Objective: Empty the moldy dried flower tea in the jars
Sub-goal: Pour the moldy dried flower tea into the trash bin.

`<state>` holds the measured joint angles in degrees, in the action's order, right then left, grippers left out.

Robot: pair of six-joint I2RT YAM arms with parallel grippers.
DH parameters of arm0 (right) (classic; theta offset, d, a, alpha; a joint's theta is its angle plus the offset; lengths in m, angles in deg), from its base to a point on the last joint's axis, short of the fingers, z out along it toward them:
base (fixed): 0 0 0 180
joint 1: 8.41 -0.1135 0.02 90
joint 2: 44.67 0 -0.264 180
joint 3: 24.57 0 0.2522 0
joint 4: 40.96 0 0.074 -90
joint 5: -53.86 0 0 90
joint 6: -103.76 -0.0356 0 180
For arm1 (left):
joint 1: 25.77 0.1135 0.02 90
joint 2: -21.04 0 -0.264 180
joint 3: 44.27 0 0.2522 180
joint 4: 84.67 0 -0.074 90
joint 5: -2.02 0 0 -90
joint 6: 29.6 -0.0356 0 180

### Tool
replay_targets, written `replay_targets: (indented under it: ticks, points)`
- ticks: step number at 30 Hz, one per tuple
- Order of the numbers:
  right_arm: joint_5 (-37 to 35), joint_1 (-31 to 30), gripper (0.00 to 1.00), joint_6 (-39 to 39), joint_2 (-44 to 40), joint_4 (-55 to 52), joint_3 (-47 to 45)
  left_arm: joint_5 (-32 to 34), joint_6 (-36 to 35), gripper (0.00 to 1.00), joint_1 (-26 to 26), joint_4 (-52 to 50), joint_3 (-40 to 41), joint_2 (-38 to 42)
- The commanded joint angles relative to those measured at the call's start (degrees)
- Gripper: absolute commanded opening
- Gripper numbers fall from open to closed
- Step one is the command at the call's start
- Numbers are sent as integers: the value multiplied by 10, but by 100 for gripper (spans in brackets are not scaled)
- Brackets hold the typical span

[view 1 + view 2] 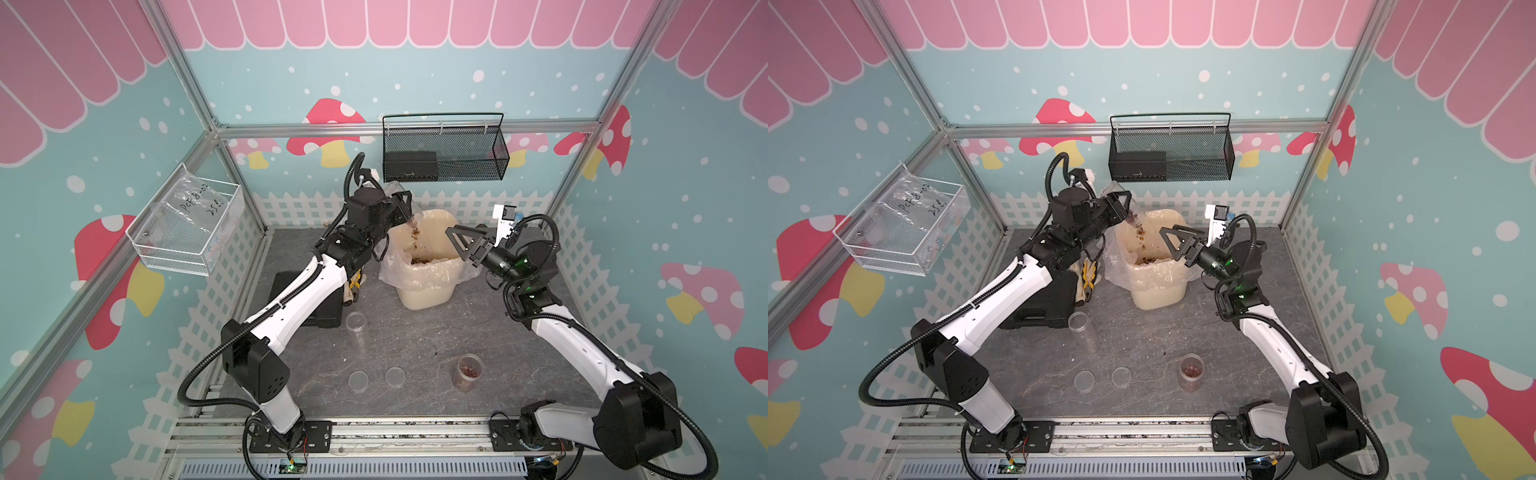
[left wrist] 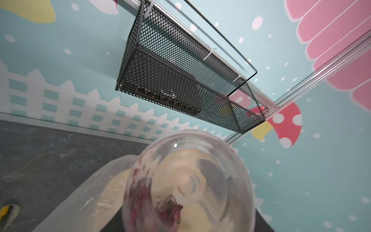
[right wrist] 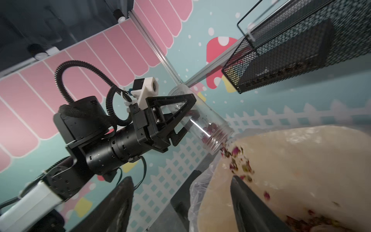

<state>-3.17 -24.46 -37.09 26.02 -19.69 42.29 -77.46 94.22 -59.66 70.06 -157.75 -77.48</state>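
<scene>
Tea: we see the dried flower tea (image 3: 239,162) falling in a loose stream from the held jar's mouth into the bin, where a heap of it (image 1: 422,260) lies at the bottom.
Held jar: the held jar (image 3: 207,123) is lidless and tilted mouth-down over the bin's rear rim, with a few buds inside.
Left pincer: the left pincer (image 3: 186,118) is clenched across the held jar's body.
Left arm: it stretches from the near rail toward the back, with the wrist turned to the bin.
Bin: the cream bin (image 1: 424,291), lined with a clear bag, stands at the rear middle of the table.
Other jars: the empty jar (image 1: 356,326) stands upright and lidless beside the left arm. The part-full jar (image 1: 469,372) stands on the right arm's side, and we cannot tell whether it is lidded.
Lids: two lids (image 1: 358,380) (image 1: 395,376) lie flat between those jars.
Right pincer: the right pincer (image 1: 455,243) is released, fingers spread and empty, just beside the bin's rim.
Table: we see a grey, stone-patterned table (image 1: 415,340).
Room: the walls are teal with mushrooms, a white fence and pink scallops. A black mesh basket (image 1: 444,153) hangs on the back wall and a white wire one on the side wall.
</scene>
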Motion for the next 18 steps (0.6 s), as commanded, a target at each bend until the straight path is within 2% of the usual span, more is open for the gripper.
replay_targets:
  ticks: [1,4,6,10,11,13,14,16,17,18]
  points:
    - [-87,4,80,150,-37,-142,8,93,-143,0,-32,-43,-24,-25]
    - [-124,4,81,187,-63,-167,-6,165,-240,0,-70,-40,-40,-45]
    - [-138,5,83,206,-74,-181,-10,180,-268,0,-79,-47,-51,-55]
    - [-139,5,85,219,-88,-185,-20,81,-176,0,-57,-86,-68,-59]
    - [-138,5,85,220,-88,-185,-21,88,-203,0,-69,-85,-73,-63]
    - [-135,5,85,221,-88,-185,-22,148,-279,0,-99,-90,-89,-74]
    - [-134,5,85,222,-89,-185,-22,119,-253,0,-90,-107,-99,-77]
    - [-132,5,85,224,-92,-184,-25,-14,-126,0,-44,-110,-91,-73]
    - [-130,5,85,224,-93,-185,-26,2,-127,0,-48,-116,-93,-73]
    - [-129,5,85,224,-95,-184,-27,61,-190,0,-70,-117,-100,-73]
